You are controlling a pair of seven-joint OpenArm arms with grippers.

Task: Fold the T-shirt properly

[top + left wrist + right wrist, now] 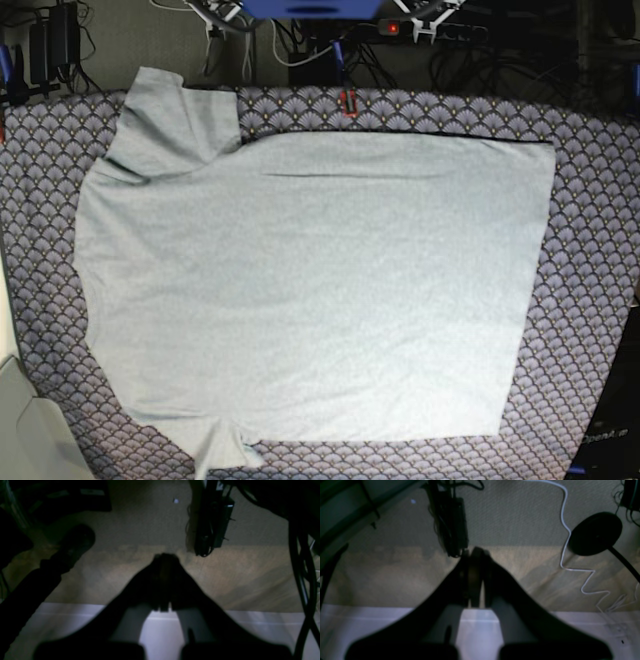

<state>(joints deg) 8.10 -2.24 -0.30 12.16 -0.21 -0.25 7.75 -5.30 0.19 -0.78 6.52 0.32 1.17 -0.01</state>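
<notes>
From the base view I find the T-shirt [310, 285] lying spread flat on the fan-patterned tablecloth [590, 250], plain grey side up, covering most of the table. One sleeve [175, 120] reaches toward the far left corner; the other [222, 448] runs off the near edge, lower left. The straight hem [530, 290] lies on the right side, with tablecloth showing beyond it. A faint crease [400, 177] runs across the cloth near the far edge. No lettering shows on the upward face. Both arms appear at the top edge of the base view. In the left wrist view, the left gripper [166, 557] hangs over carpeted floor [150, 525], its jaws pressed together with nothing between them; a pale ledge [262, 620] crosses below it and a dark cable bundle [212, 525] lies beyond. In the right wrist view, the right gripper [475, 552] is likewise closed and empty, over the same sort of floor, with a white cord [566, 530] and a round black base [595, 533] to its right. Both wrist views are dim and blurred.
</notes>
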